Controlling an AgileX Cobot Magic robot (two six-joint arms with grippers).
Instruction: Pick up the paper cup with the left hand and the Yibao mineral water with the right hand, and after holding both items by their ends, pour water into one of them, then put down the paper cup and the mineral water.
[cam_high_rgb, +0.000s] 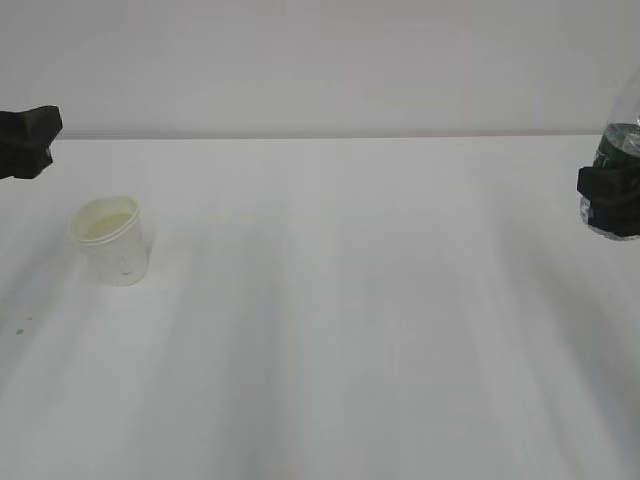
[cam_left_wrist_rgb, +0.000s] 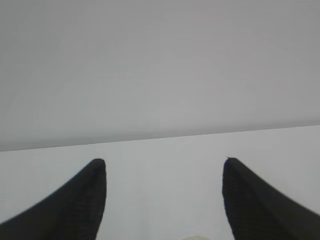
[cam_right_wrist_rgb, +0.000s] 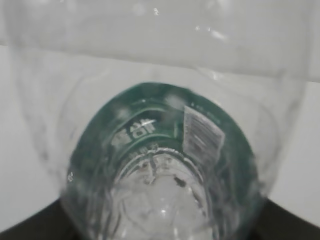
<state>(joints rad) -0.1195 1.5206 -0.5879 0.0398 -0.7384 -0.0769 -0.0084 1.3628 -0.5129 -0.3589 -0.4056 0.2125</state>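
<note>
**Bottle gripped at the right edge, cup standing alone on the left**

Exterior view: the paper cup (cam_high_rgb: 111, 240) stands upright on the white table (cam_high_rgb: 340, 330), mouth up, its long axis vertical, pale cream inside showing. It sits in the left part of the table with nothing touching it. The left hand (cam_high_rgb: 27, 141) enters at the left edge, above and behind the cup and apart from it; only a black block of it shows, so its jaws cannot be read here. At the right edge the right hand (cam_high_rgb: 610, 200) is clamped across the Yibao mineral water (cam_high_rgb: 622, 135). The bottle is lifted clear of the table, its long axis close to vertical with a slight lean, the clear upper body and dark green label rising above the gripper.

Left wrist view: the two black fingers (cam_left_wrist_rgb: 75, 205) of the left hand stand wide apart with nothing between them, over the table and facing the pale wall (cam_left_wrist_rgb: 160, 65). A sliver of the cup's rim (cam_left_wrist_rgb: 192, 237) shows at the bottom edge.

Right wrist view: the bottle (cam_right_wrist_rgb: 160, 150) fills the frame, seen along its length, green label ring around its ribbed clear body. Black gripper parts (cam_right_wrist_rgb: 30, 227) flank it at both lower corners, closed on it.
</note>
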